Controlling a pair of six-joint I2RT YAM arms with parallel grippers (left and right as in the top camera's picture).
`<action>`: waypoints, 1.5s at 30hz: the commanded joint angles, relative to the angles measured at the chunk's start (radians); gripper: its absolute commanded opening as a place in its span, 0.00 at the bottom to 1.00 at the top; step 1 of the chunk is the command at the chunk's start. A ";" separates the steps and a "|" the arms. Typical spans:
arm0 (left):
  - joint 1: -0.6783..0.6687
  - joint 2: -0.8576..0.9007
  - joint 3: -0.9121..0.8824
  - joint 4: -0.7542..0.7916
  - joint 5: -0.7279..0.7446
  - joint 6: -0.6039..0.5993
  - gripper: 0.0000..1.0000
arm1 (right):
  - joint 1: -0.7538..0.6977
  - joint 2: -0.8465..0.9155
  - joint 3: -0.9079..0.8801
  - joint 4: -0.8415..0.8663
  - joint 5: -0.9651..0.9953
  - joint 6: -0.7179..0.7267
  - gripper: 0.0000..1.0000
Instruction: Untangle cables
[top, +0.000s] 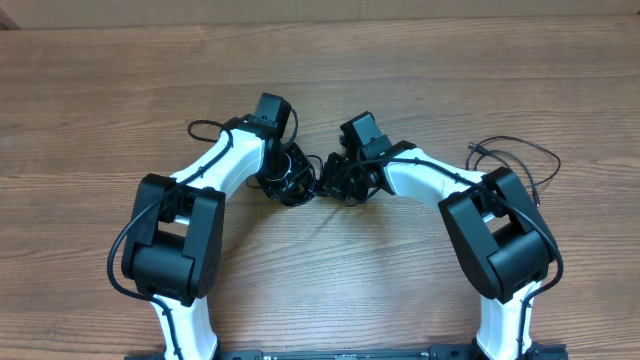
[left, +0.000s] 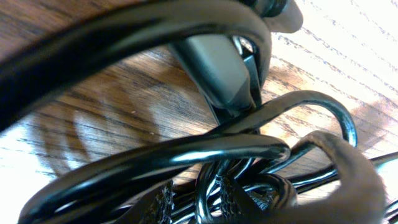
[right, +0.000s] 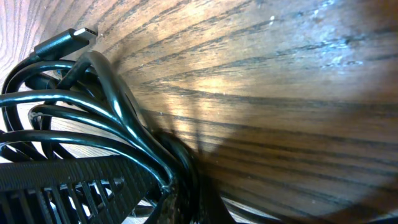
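Note:
The cables (top: 300, 183) lie as a tangled black bundle at the middle of the table, between my two grippers. My left gripper (top: 288, 172) reaches into the bundle from the left. In the left wrist view its textured pads (left: 227, 198) have glossy cable strands (left: 205, 155) between them. My right gripper (top: 338, 176) meets the bundle from the right. In the right wrist view several cable loops (right: 74, 118) converge into the shut right gripper (right: 180, 199), beside my left gripper's ribbed finger (right: 62, 180). One silvery-tipped plug (right: 68, 38) sticks out above the loops.
A thin loose black cord (top: 515, 152) loops on the table behind the right arm. A grey blocky piece (left: 214, 62) shows blurred among the strands in the left wrist view. Both white arms (top: 215, 165) angle inward over the wooden table (top: 320, 70).

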 joint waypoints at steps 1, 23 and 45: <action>-0.021 0.029 -0.008 0.027 0.079 -0.059 0.26 | 0.017 0.031 -0.021 0.005 -0.017 -0.020 0.04; -0.064 0.029 -0.020 0.049 -0.004 -0.088 0.05 | 0.017 0.031 -0.021 0.007 -0.017 -0.021 0.04; 0.110 -0.168 -0.013 0.135 0.363 0.037 0.04 | 0.014 0.031 -0.021 0.008 -0.012 -0.040 0.04</action>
